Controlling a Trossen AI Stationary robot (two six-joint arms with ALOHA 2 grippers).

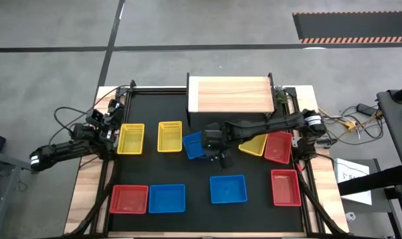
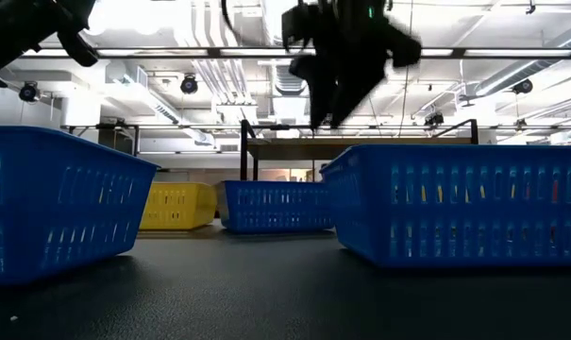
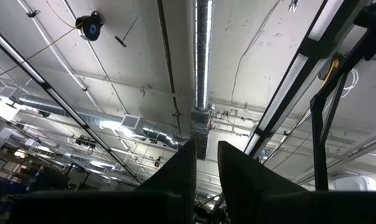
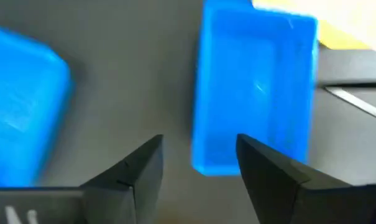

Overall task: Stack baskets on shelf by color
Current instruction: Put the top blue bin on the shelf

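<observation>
Blue basket [image 1: 193,145] sits tilted on the black mat [image 1: 201,169], just in front of the wooden shelf [image 1: 230,95] and right of the two yellow baskets [image 1: 131,138] [image 1: 169,136]. Right gripper [image 1: 217,154] hangs over the mat just beside that basket, arm reaching in across the mat from the right edge. Its wrist view shows the fingers [image 4: 265,168] spread apart with nothing between them, blue basket [image 4: 255,87] ahead of them on the mat, not gripped. So: released, empty.

Shelf top is bare wood. Third yellow basket [image 1: 254,144] lies tilted under the right arm, touching a red basket [image 1: 278,147]. Front row on the mat: red [image 1: 129,198], blue [image 1: 167,198], blue [image 1: 228,188], red [image 1: 285,186].

Left gripper [image 1: 111,114] is parked at the back left of the table, near the mat's corner, pointing up: its wrist camera sees only ceiling. Its fingers [image 3: 178,171] stand close together with a narrow gap, nothing seen between them; can't tell if that counts as clenched.

Low view: right gripper [image 2: 334,90] hangs above the mat, clear of the blue baskets.
</observation>
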